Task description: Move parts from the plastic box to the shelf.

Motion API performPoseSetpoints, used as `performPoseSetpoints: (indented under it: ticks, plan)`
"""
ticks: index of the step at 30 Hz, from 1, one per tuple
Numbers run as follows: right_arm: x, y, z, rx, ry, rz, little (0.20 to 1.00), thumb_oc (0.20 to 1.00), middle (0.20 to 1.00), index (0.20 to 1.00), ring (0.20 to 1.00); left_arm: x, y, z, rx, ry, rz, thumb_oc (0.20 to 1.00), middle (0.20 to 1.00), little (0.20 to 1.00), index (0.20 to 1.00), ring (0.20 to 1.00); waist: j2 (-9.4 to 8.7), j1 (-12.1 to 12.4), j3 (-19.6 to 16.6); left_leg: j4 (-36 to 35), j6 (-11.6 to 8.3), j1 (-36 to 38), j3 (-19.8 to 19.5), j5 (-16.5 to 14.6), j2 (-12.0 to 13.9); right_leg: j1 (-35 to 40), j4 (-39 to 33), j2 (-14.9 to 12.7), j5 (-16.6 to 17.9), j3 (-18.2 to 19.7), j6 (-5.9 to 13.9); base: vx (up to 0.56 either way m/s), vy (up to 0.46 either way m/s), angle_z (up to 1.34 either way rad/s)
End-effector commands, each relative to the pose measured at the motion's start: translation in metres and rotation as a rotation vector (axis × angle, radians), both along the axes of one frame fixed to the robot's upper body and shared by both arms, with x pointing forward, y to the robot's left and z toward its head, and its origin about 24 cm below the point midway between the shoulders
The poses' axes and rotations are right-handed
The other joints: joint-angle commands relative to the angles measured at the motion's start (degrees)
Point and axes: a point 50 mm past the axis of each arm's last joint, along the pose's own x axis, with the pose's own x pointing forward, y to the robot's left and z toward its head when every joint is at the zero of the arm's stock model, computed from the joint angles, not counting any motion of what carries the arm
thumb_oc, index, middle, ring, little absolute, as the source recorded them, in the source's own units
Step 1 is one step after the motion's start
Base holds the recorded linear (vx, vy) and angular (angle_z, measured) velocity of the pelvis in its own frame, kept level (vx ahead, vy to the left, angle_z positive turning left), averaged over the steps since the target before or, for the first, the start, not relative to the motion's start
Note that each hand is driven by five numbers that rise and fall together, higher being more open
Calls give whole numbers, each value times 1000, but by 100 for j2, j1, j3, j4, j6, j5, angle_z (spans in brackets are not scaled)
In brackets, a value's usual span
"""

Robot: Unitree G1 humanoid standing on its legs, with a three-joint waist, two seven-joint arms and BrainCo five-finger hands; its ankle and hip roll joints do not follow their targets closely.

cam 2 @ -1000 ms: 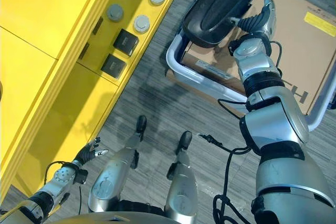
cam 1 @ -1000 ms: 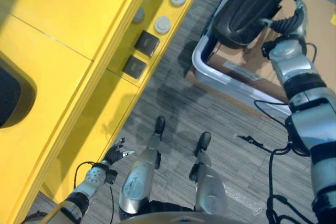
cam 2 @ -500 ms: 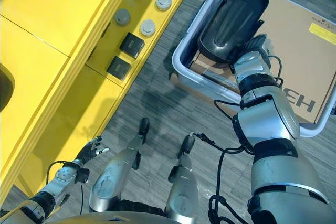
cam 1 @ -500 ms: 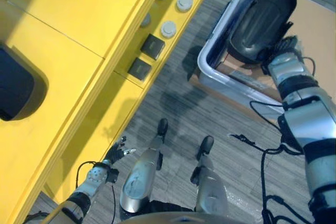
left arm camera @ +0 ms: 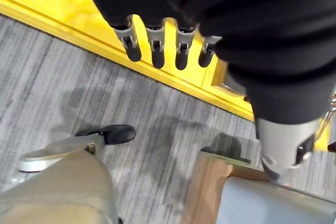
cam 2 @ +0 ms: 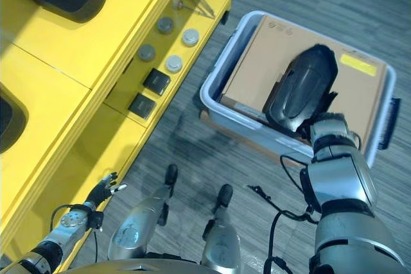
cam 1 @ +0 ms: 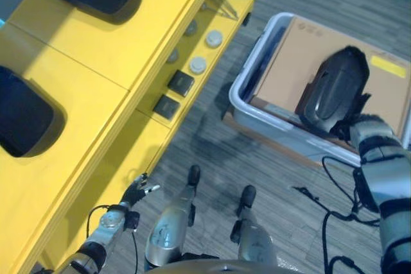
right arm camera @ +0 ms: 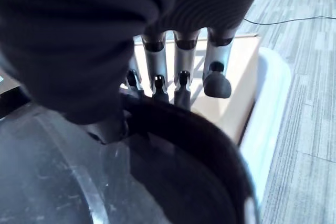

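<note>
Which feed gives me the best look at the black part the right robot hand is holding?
Right eye view: the whole black part shows above the plastic box. Left eye view shows it whole too, nearer the edge. Right wrist view shows just its rim and some of its inside under the right robot hand.

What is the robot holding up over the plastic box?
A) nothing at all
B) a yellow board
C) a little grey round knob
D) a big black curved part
D: the right robot hand grips a big black curved part above the plastic box.
</note>
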Motion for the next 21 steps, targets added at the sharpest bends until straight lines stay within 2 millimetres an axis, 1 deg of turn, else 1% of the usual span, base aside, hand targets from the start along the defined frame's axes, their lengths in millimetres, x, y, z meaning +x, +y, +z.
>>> performPoseSetpoints:
  ticks: [1, 2, 4, 7, 8, 9, 10, 11, 12, 13, 15, 16, 17, 19, 20, 21]
  plan:
    - [-3, -24, 42, -217, -108, 48, 200, 200, 200, 200, 200, 6, -8, 7, -39, -39, -51, 1000, 1000, 1000, 1000, 1000, 7, 28, -73, 279, -129, 297, 149, -845, 269, -42, 307, -242, -343, -63, 206, 30, -117, -11]
    - [-1, -22, 45, -269, -121, 89, 200, 200, 200, 200, 200, 12, -9, 12, -59, -61, -49, 1000, 1000, 1000, 1000, 1000, -36, -17, -170, 264, -144, 372, 199, -857, 305, 21, 271, -217, -337, -43, 211, 37, -141, -12]
    - [2, -17, 49, -309, -164, 141, 200, 200, 200, 200, 200, 23, -13, 25, -72, -103, -67, 1000, 1000, 1000, 1000, 1000, -114, -93, -312, 246, -165, 485, 266, -868, 359, 116, 225, -168, -328, 9, 206, 40, -146, -15]
    - [9, 1, 65, -464, -232, 253, 200, 200, 200, 200, 200, 41, -26, 54, -130, -180, -112, 1000, 1000, 1000, 1000, 1000, -215, -256, -576, 179, -207, 738, 395, -907, 470, 315, 142, -58, -344, 96, 178, 25, -144, -16]
    - [10, 4, 67, -488, -239, 268, 200, 200, 200, 200, 200, 44, -29, 58, -140, -186, -114, 1000, 1000, 1000, 1000, 1000, -232, -282, -624, 167, -208, 742, 406, -888, 470, 313, 130, -55, -330, 106, 176, 41, -78, -15]
    - [10, 10, 72, -536, -259, 302, 200, 200, 200, 200, 200, 52, -35, 68, -177, -207, -123, 1000, 1000, 1000, 1000, 1000, -264, -350, -737, 133, -218, 810, 442, -881, 500, 360, 112, -24, -337, 133, 171, 20, -57, -21]
    - [11, 13, 75, -556, -264, 321, 200, 200, 200, 200, 200, 55, -38, 73, -192, -213, -123, 1000, 1000, 1000, 1000, 1000, -278, -377, -782, 118, -220, 841, 455, -877, 511, 383, 106, -7, -340, 149, 167, 22, -89, -19]
    - [10, 23, 83, -633, -285, 372, 200, 200, 200, 200, 200, 66, -49, 90, -266, -253, -124, 1000, 1000, 1000, 1000, 1000, -320, -476, -930, 72, -224, 935, 495, -866, 547, 446, 89, 40, -352, 195, 155, 16, -79, -16]
    - [10, 29, 88, -669, -292, 401, 200, 200, 200, 200, 200, 72, -58, 98, -342, -244, -110, 1000, 1000, 1000, 1000, 1000, -356, -557, -1030, 46, -227, 994, 527, -860, 564, 480, 84, 69, -352, 222, 153, 8, -69, -11]
    - [9, 28, 88, -669, -291, 400, 200, 200, 200, 200, 200, 72, -58, 98, -342, -242, -111, 1000, 1000, 1000, 1000, 1000, -355, -550, -1030, 41, -228, 999, 527, -859, 566, 483, 84, 70, -354, 221, 153, 14, -52, -8]
    - [8, 39, 97, -752, -311, 470, 200, 200, 200, 200, 200, 80, -80, 109, -515, -193, -110, 1000, 1000, 1000, 1000, 1000, -425, -694, -1210, 13, -229, 1110, 597, -853, 599, 554, 83, 111, -363, 256, 135, -16, -50, -8]
    - [8, 42, 99, -777, -318, 486, 200, 200, 200, 200, 200, 80, -85, 110, -550, -182, -117, 1000, 1000, 1000, 1000, 1000, -433, -716, -1239, 12, -228, 1123, 609, -852, 606, 565, 85, 117, -367, 257, 130, -32, -46, -11]
    - [9, 49, 108, -815, -336, 529, 200, 200, 200, 200, 200, 83, -98, 113, -615, -150, -122, 1000, 1000, 1000, 1000, 1000, -472, -793, -1339, 7, -222, 1182, 653, -862, 619, 602, 86, 143, -377, 276, 119, -14, -36, -11]
    - [12, 62, 123, -880, -368, 593, 200, 200, 200, 200, 200, 86, -119, 118, -710, -95, -132, 1000, 1000, 1000, 1000, 1000, -511, -891, -1477, -7, -223, 1277, 707, -882, 634, 670, 81, 179, -403, 316, 107, -5, -31, -8]
    - [14, 72, 134, -928, -396, 637, 200, 200, 200, 200, 200, 85, -131, 119, -787, -46, -126, 1000, 1000, 1000, 1000, 1000, -517, -944, -1523, -21, -227, 1369, 737, -919, 647, 734, 84, 204, -437, 350, 107, -29, -14, -11]
    - [15, 80, 143, -963, -418, 670, 200, 200, 200, 200, 200, 84, -139, 120, -837, -15, -124, 1000, 1000, 1000, 1000, 1000, -535, -1002, -1584, -35, -224, 1388, 762, -904, 642, 729, 83, 212, -428, 386, 103, -40, 1, -21]
